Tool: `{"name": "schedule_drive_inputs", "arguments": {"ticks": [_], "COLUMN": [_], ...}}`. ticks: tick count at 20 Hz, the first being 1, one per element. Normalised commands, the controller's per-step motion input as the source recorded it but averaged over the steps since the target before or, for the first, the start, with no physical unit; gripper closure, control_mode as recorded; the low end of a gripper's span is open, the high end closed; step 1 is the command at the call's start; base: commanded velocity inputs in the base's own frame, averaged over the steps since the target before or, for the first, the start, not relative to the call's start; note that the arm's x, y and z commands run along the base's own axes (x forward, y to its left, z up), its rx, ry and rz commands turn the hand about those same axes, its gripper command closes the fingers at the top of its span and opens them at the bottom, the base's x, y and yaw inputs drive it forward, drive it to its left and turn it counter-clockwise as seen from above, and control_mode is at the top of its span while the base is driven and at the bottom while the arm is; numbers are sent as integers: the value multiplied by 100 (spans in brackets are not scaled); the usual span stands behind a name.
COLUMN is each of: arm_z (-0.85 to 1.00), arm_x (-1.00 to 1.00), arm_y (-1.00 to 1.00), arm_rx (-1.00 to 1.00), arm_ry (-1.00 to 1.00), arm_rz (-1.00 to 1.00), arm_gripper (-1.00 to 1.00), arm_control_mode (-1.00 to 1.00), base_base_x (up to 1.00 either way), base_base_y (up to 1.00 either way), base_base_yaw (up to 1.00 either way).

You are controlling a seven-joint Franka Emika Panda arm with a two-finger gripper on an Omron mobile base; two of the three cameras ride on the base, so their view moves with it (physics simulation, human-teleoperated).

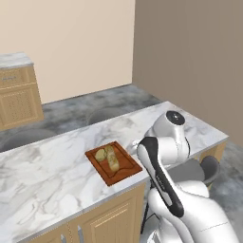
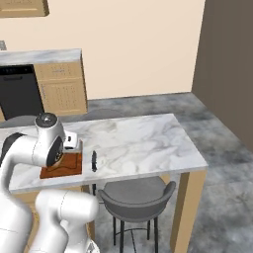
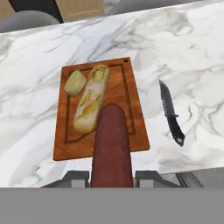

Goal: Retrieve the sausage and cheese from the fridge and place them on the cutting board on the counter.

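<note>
In the hand view my gripper [image 3: 111,177] is shut on the sausage [image 3: 111,144], a dark red-brown stick pointing out over the cutting board [image 3: 131,105]. The reddish-brown board lies on the marble counter [image 3: 188,57] directly below the hand. The cheese [image 3: 91,99], a small pale yellow chunk with a long loaf of bread beside it, rests on the board's left half. In the left base view the board [image 1: 124,167] with the cheese [image 1: 110,157] sits near the counter's front edge, just left of my arm. The right base view has the board [image 2: 63,169] partly behind my arm.
A black knife [image 3: 171,114] lies on the counter right of the board, also seen in the right base view as a dark knife [image 2: 94,161]. A grey stool [image 2: 136,193] stands under the counter's overhang. Wooden cabinets [image 2: 62,89] line the far wall.
</note>
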Motion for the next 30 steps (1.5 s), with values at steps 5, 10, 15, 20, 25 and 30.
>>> {"name": "schedule_drive_inputs", "arguments": {"ticks": [5, 10, 15, 20, 25, 30], "arm_z": [-66, -55, -46, -50, -33, -28], "arm_x": [47, 48, 40, 37, 22, 12], "arm_y": [2, 7, 20, 6, 0, 11], "arm_rx": [0, 0, 0, 0, 0, 0], "arm_ry": [3, 1, 4, 4, 1, 4], "arm_rz": [-1, 0, 0, 0, 0, 0], "arm_gripper": [100, 100, 100, 100, 100, 100], "arm_control_mode": [-100, -100, -100, -100, -100, -100], "base_base_x": [0, 0, 0, 0, 0, 0], "base_base_y": [0, 0, 0, 0, 0, 0], "base_base_yaw": [0, 0, 0, 0, 0, 0]}}
